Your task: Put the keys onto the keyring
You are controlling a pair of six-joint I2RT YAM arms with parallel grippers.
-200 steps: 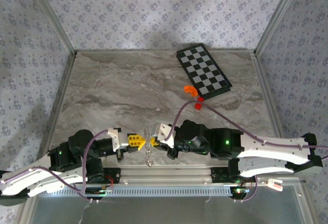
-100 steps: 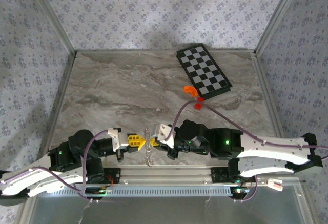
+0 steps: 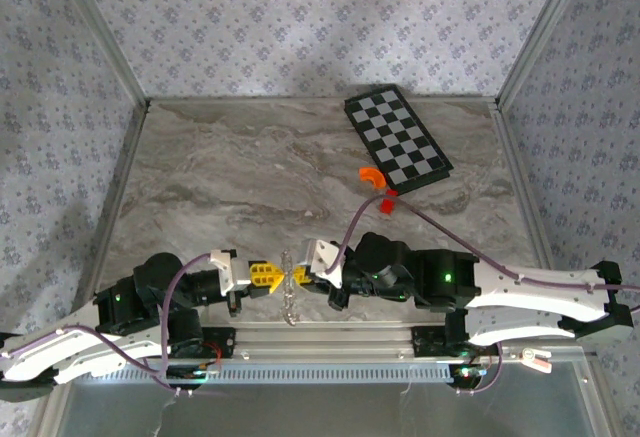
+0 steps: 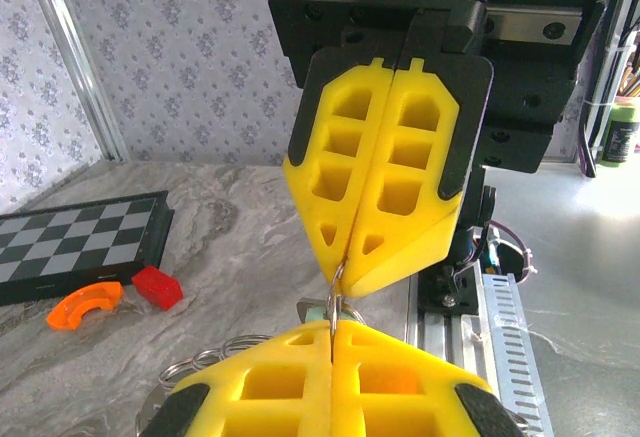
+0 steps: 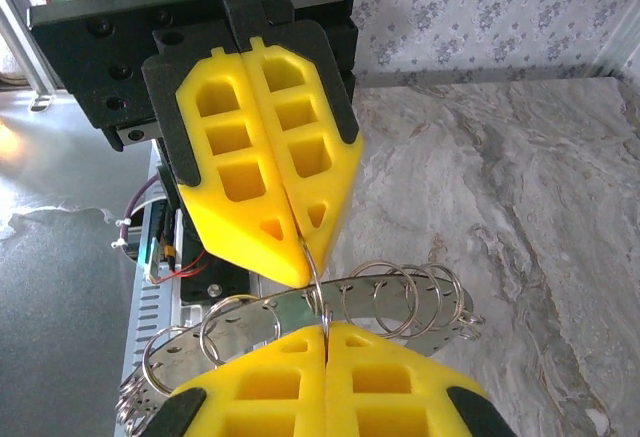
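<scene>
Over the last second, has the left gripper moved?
No. The left gripper holds the same spot beyond the front rail, shut on the keyring, facing the right gripper.

Odd bits on my table, upper right of the top view.
My black-and-white checkered board (image 3: pixel 398 140) lies askew near the far right corner of the grey marbled table (image 3: pixel 230 172). The orange curved piece (image 3: pixel 371 177) sits just beside its lower left edge, with the small red block (image 3: pixel 388 203) just below that. Flower-patterned walls (image 3: pixel 300 17) stand on three sides.
</scene>
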